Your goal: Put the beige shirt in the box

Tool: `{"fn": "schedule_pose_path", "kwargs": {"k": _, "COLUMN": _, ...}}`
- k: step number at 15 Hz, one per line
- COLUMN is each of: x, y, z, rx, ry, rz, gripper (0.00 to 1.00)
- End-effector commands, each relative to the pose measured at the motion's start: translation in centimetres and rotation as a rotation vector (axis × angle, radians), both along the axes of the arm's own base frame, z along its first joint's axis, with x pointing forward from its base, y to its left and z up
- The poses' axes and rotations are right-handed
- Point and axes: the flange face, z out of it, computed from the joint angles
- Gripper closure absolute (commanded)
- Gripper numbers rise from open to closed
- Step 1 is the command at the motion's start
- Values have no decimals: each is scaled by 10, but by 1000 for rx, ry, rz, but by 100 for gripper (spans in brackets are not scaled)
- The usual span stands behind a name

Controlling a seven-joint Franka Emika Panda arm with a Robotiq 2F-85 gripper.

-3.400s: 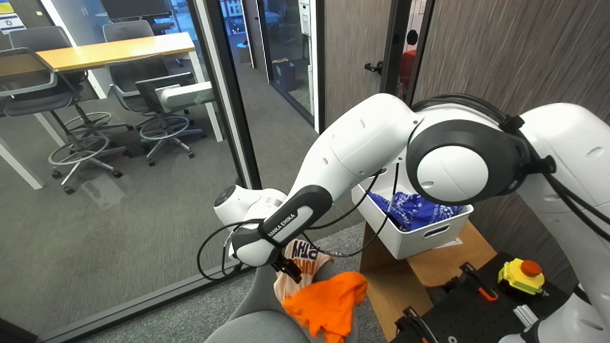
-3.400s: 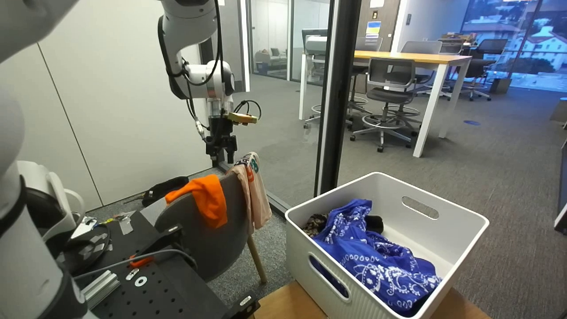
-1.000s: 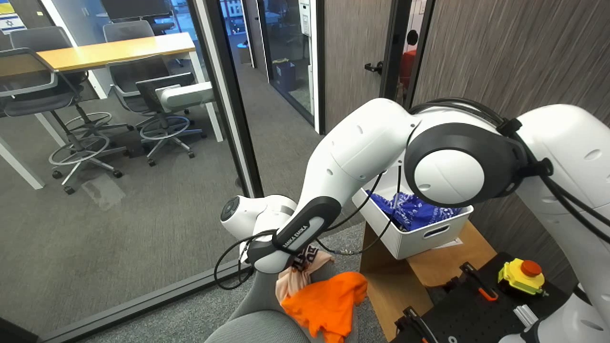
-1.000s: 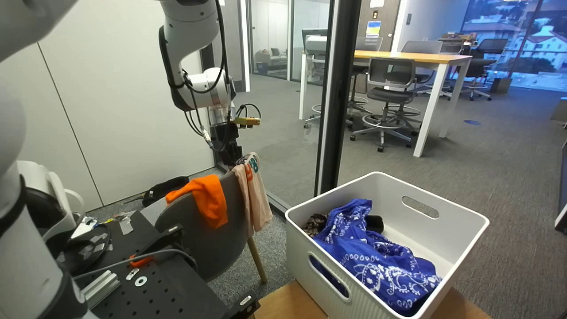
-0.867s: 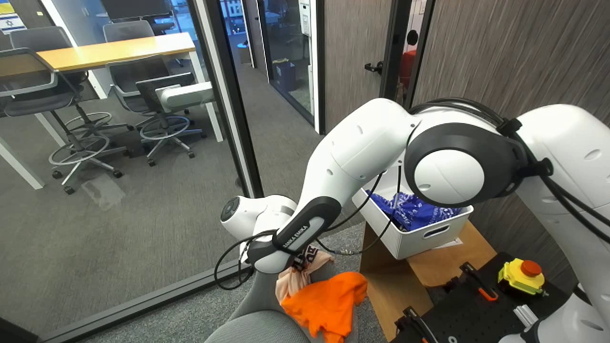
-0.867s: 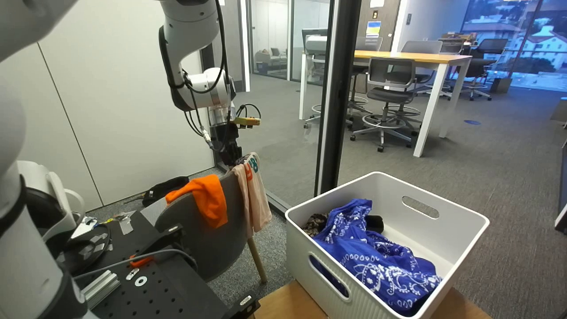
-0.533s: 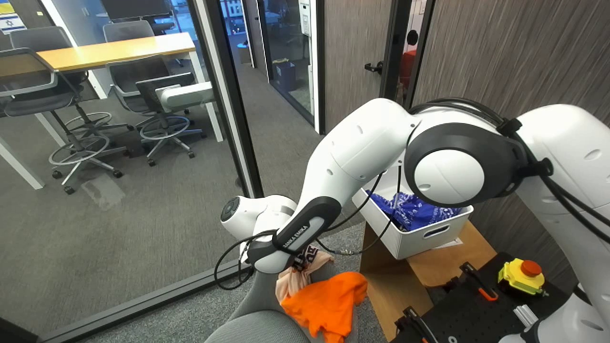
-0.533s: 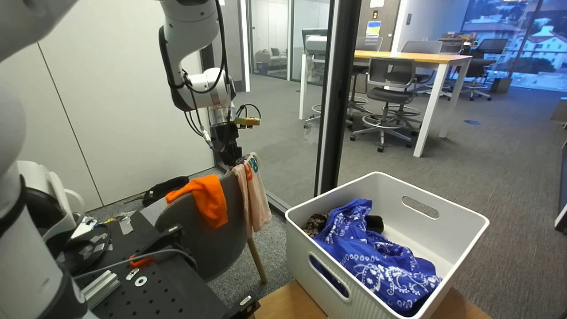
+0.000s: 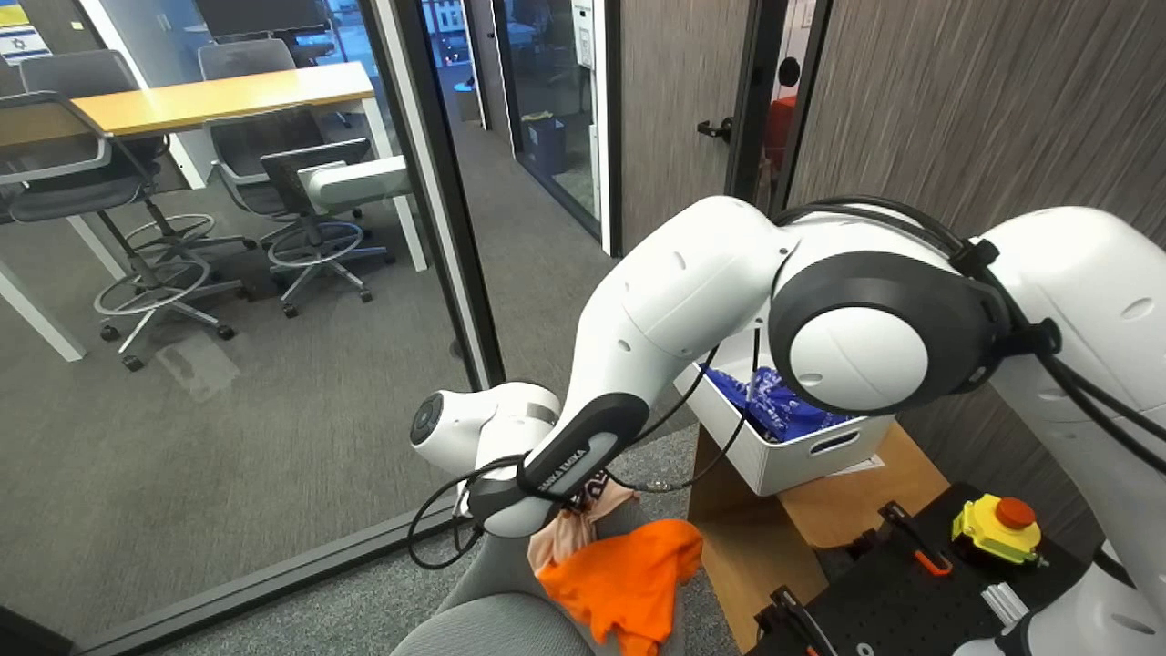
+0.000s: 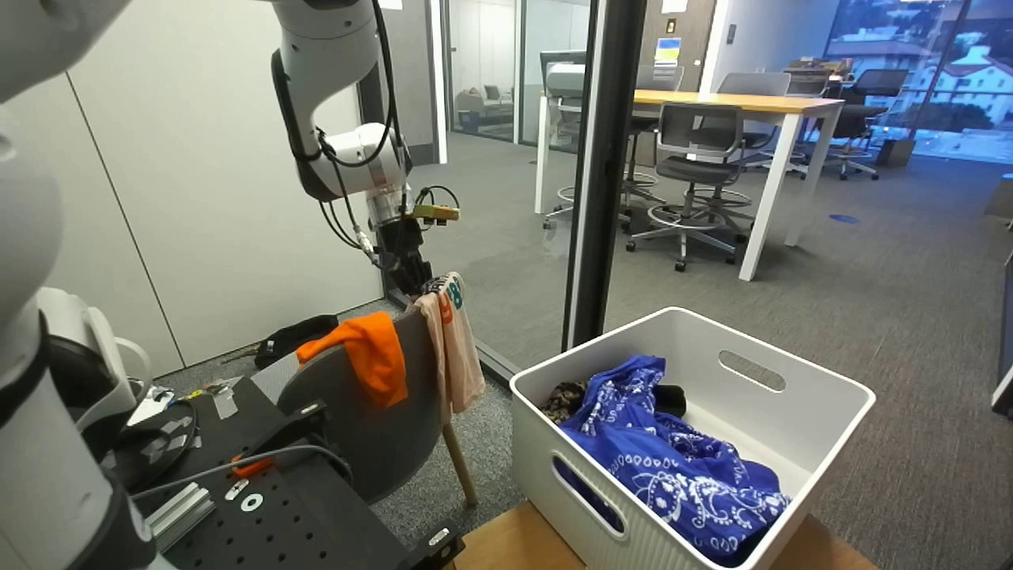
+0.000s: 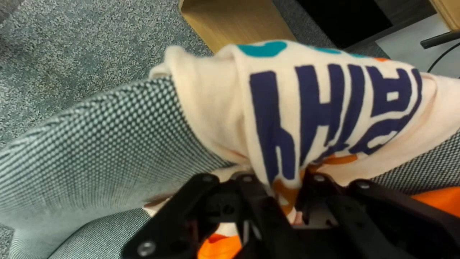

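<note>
Shirt [image 10: 457, 360] over chair [image 10: 384, 447], carpet [image 10: 497, 443] below

arm [image 9: 811, 319] bent at elbow; gripper [image 11: 285, 185] slanting down, clamped

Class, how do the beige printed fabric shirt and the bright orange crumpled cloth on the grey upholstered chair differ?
The beige shirt carries dark-blue lettering; the orange cloth shows no print. The black two-fingered pincer grips the beige shirt; the orange cloth hangs ungripped. Both drape over the back of the grey chair.
</note>
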Motion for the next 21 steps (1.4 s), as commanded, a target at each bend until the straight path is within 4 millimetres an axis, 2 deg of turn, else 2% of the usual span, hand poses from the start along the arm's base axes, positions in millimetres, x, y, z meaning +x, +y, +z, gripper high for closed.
{"fn": "schedule_pose_path", "kwargs": {"k": 1, "x": 15, "y": -27, "z": 15, "rx": -168, "ry": -25, "rz": -10, "gripper": 89}}
{"fn": "schedule_pose_path", "kwargs": {"k": 4, "x": 19, "y": -30, "z": 29, "rx": -228, "ry": -15, "rz": -41, "gripper": 89}}
{"fn": "schedule_pose_path", "kwargs": {"k": 8, "x": 36, "y": -53, "z": 63, "rx": -291, "ry": -41, "rz": -107, "gripper": 89}}
{"fn": "schedule_pose_path", "kwargs": {"k": 10, "x": 50, "y": -73, "z": 86, "rx": -332, "ry": -80, "rz": -148, "gripper": 89}}
{"fn": "schedule_pose_path", "kwargs": {"k": 12, "x": 70, "y": -106, "z": 113, "rx": -396, "ry": -149, "rz": -206, "gripper": 89}}
{"fn": "schedule_pose_path", "kwargs": {"k": 15, "x": 101, "y": -169, "z": 162, "rx": -438, "ry": -251, "rz": -338, "gripper": 90}}
{"fn": "schedule_pose_path", "kwargs": {"k": 17, "x": 115, "y": -209, "z": 199, "rx": -444, "ry": -310, "rz": -435, "gripper": 90}}
{"fn": "schedule_pose_path", "kwargs": {"k": 21, "x": 122, "y": -279, "z": 274, "rx": -400, "ry": -408, "rz": -644, "gripper": 90}}
